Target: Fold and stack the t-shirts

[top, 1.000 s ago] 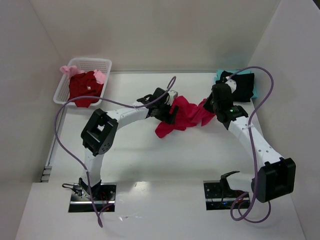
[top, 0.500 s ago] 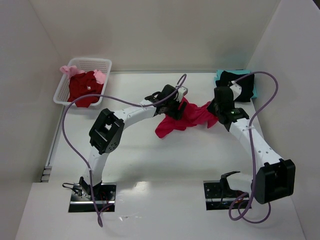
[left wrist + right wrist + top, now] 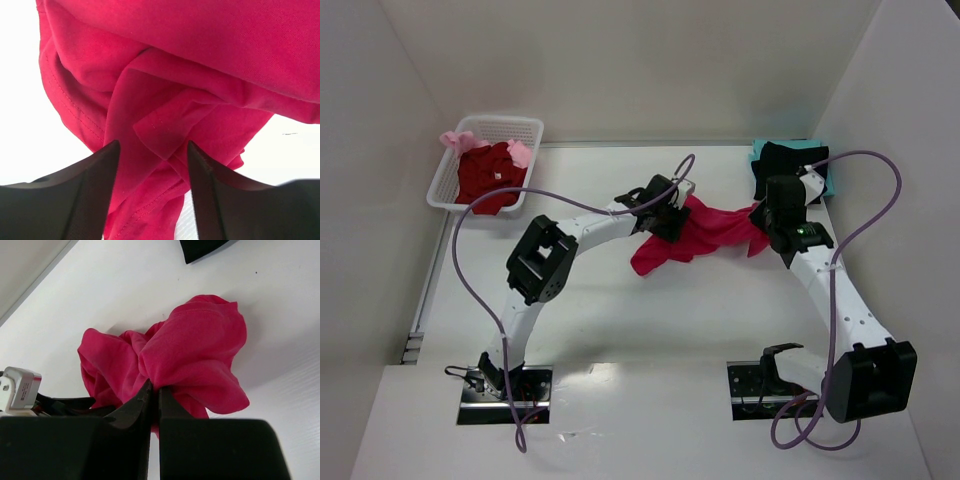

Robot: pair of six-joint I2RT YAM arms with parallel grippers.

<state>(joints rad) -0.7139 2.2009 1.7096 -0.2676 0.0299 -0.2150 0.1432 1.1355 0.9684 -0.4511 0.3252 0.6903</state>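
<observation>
Crumpled crimson shirt [image 3: 705, 235] runs left-right; right gripper [image 3: 153, 388] pinches one end, left gripper [image 3: 152, 146] gapes around a fold.

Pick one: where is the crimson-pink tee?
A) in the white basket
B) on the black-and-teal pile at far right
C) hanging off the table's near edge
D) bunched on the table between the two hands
D: the crimson-pink tee lies bunched on the table, with the right hand shut on one end and the left hand open around a fold at the other.
</observation>
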